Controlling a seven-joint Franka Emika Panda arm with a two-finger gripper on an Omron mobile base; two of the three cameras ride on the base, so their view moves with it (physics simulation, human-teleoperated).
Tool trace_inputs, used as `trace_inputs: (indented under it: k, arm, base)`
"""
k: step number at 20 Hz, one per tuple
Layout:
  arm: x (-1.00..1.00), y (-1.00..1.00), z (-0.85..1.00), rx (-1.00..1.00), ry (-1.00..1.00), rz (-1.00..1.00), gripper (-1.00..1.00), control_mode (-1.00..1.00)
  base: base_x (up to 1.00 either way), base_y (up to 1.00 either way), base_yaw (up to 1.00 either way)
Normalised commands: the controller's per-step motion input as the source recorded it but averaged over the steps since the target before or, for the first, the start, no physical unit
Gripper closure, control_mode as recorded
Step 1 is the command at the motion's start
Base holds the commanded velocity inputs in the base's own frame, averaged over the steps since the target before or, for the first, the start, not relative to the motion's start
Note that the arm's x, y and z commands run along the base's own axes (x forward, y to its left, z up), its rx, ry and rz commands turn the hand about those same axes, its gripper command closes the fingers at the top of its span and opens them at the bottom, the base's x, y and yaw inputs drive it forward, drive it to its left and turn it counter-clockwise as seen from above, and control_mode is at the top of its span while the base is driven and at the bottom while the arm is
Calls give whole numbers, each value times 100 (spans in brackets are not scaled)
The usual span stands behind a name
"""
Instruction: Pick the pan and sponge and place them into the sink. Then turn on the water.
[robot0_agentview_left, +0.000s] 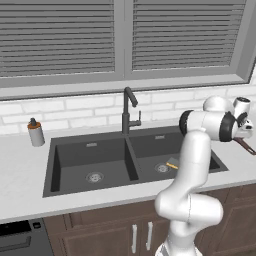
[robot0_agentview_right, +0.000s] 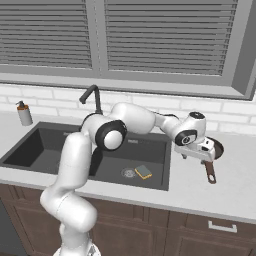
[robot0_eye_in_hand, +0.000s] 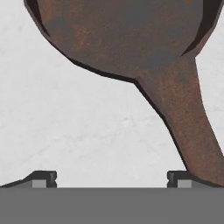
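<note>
Wide-open pincer (robot0_agentview_right: 206, 150) hovering low over pan (robot0_agentview_right: 216, 148) on right worktop (robot0_agentview_right: 235, 185); handle (robot0_eye_in_hand: 188, 118) running nearward under right fingertip (robot0_eye_in_hand: 178, 178); empty.

A soap bottle (robot0_agentview_left: 35, 133) with a brown cap stands upright on the pale countertop (robot0_agentview_left: 22, 175) at the left of the frame, before a white brick backsplash (robot0_agentview_left: 75, 107). Grey slatted window blinds (robot0_agentview_left: 60, 35) span the top. Brown wooden cabinet doors (robot0_agentview_left: 115, 232) with metal handles run along the bottom.
</note>
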Motion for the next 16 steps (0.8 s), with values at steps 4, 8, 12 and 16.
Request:
trace_inputs:
  k: [4,8,12,16]
  arm:
    - [-6,-31,-4,-1,0,3,-100,-100]
    - [-9,-30,0,-3,0,1,-100,-100]
    - [0,-36,-2,-2,0,1,-100,-100]
    - [0,-26,-8,0,0,3,-100,-100]
  base:
    - [0,0,0]
    - [0,0,0]
    - [0,0,0]
    - [0,0,0]
